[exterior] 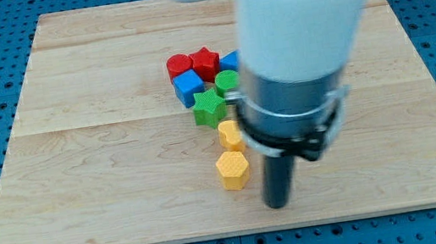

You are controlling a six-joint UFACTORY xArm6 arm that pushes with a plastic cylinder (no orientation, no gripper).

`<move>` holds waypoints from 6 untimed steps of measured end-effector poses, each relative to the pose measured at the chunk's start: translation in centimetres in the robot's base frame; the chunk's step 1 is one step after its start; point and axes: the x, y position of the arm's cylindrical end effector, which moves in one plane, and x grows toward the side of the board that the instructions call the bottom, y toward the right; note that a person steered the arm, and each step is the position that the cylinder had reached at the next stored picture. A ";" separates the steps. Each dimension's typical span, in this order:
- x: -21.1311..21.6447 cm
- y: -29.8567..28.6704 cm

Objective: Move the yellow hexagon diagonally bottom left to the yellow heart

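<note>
The white arm (297, 17) hangs down from the view's top, its grey collar (290, 116) above the dark rod, and my tip (278, 205) rests low, right of centre.

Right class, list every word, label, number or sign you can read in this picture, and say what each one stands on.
None: no readable text anywhere in this view.
The wooden board is bare wood.
The blocks, such as the yellow hexagon and red star, are unmarked.
The arm and rod, down to my tip right of the hexagon, show no label.
</note>
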 end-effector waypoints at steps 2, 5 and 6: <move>-7.4 -2.5; -3.8 -8.4; -10.7 -8.2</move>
